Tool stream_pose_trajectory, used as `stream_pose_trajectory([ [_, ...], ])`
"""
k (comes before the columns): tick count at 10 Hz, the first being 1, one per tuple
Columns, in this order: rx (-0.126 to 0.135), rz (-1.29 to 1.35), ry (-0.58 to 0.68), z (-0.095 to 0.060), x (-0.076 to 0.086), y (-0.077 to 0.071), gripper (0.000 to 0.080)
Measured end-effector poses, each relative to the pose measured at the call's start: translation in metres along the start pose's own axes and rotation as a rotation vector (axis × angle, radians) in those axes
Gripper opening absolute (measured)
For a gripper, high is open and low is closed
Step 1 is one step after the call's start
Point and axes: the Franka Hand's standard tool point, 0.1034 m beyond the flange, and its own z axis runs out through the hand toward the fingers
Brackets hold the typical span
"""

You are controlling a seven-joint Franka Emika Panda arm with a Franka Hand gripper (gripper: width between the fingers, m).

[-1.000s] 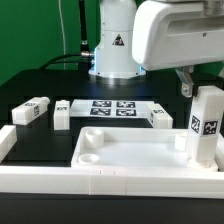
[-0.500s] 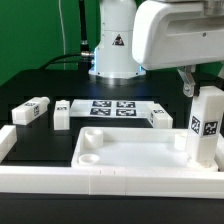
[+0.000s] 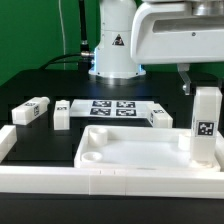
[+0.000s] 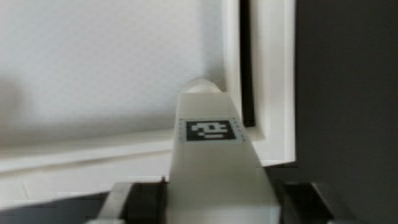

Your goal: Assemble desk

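The white tray-like tabletop (image 3: 135, 156) lies in the middle near the front, rim up. A white block leg (image 3: 206, 122) stands upright in its corner at the exterior view's right, one tag facing the camera. My gripper (image 3: 203, 88) comes down from above and is shut on the top of this leg; one grey finger (image 3: 185, 80) shows beside it. In the wrist view the leg (image 4: 215, 145) runs out from between the jaws of the gripper (image 4: 217, 196) and its far end meets the tabletop (image 4: 107, 90) next to the raised rim (image 4: 265, 60).
Three loose white legs (image 3: 30, 111) (image 3: 62, 114) (image 3: 160, 117) lie on the black table behind the tabletop. The marker board (image 3: 112, 108) lies between them. A long white border rail (image 3: 100, 183) runs along the front and turns back on the left. The arm's base (image 3: 115, 45) stands behind.
The held leg has turned about its long axis, now showing one tagged face instead of two. The tabletop has shifted slightly toward the exterior view's right.
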Motion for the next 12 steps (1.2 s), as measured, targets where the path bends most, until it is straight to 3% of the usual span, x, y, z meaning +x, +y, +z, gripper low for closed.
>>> stream_pose_trajectory([
  [3,0.041,0.282,0.027,0.0012,-0.0006,-0.0035,0.0288],
  [7,0.052,0.494,0.018,0.0016,-0.0029,-0.0096,0.0288],
  [8,0.052,0.495,0.017,0.0019,-0.0030,-0.0096,0.0367],
  [9,0.051,0.478,0.017,0.0023,-0.0032,-0.0097,0.0503],
  [10,0.049,0.412,0.017,0.0028,-0.0031,-0.0093,0.0503],
  [11,0.048,0.374,0.019,0.0030,-0.0025,-0.0089,0.0623],
  [12,0.048,0.313,0.021,0.0028,-0.0024,-0.0103,0.0642],
])
